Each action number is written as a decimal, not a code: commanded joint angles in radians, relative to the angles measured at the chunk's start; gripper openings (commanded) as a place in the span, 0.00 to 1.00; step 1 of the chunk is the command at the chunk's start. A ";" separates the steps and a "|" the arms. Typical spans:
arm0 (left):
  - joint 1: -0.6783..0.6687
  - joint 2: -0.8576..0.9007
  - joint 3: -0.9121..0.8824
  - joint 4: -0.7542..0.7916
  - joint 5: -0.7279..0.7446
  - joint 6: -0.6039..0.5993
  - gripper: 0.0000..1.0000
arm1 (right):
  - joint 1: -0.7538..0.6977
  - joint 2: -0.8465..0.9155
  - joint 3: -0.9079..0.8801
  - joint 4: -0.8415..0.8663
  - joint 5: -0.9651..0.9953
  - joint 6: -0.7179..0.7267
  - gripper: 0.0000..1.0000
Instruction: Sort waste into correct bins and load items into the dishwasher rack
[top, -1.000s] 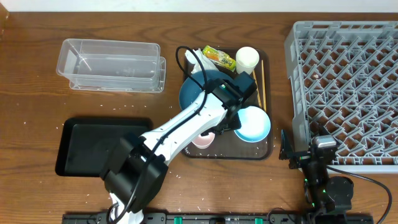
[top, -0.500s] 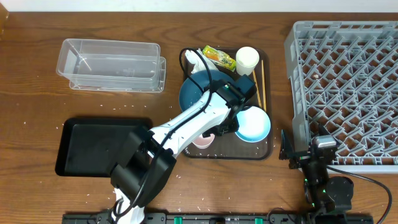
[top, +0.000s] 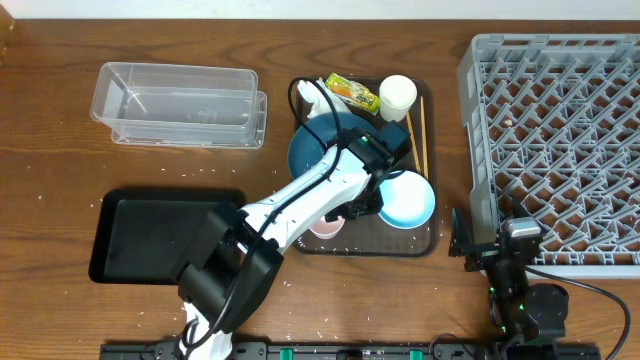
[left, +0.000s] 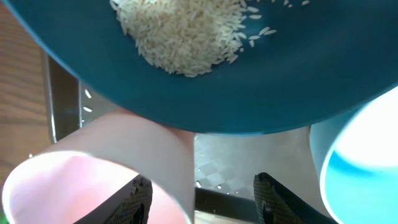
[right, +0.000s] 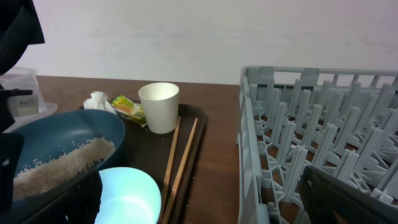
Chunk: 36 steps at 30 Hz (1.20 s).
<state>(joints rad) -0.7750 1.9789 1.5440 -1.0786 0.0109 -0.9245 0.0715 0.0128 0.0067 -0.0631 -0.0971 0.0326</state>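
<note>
From overhead the left arm blocks its own gripper, so only the left wrist cam settles it. The left gripper (left: 202, 202) is spread wide and holding nothing, sitting between the pink cup (left: 81, 180) and light blue bowl (left: 367, 168), right at the blue plate (left: 298, 81). That cam also shows the rice (left: 186, 31) piled on the plate. The right wrist cam gives a side look at the napkin (right: 96, 101) and white cup (right: 159, 107). The right gripper (right: 199, 211) is wide open too, beside the rack (top: 560, 140).
</note>
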 joint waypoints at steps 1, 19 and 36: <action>0.003 0.002 -0.009 -0.027 -0.023 -0.012 0.56 | -0.012 -0.006 -0.001 -0.004 0.003 -0.015 0.99; 0.003 0.002 -0.009 -0.066 -0.023 -0.007 0.58 | -0.012 -0.006 -0.001 -0.004 0.003 -0.015 0.99; 0.006 -0.221 -0.001 -0.065 -0.023 0.167 0.66 | -0.012 -0.006 -0.001 -0.004 0.003 -0.015 0.99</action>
<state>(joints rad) -0.7742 1.8244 1.5440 -1.1408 0.0113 -0.7963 0.0715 0.0128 0.0067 -0.0631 -0.0975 0.0326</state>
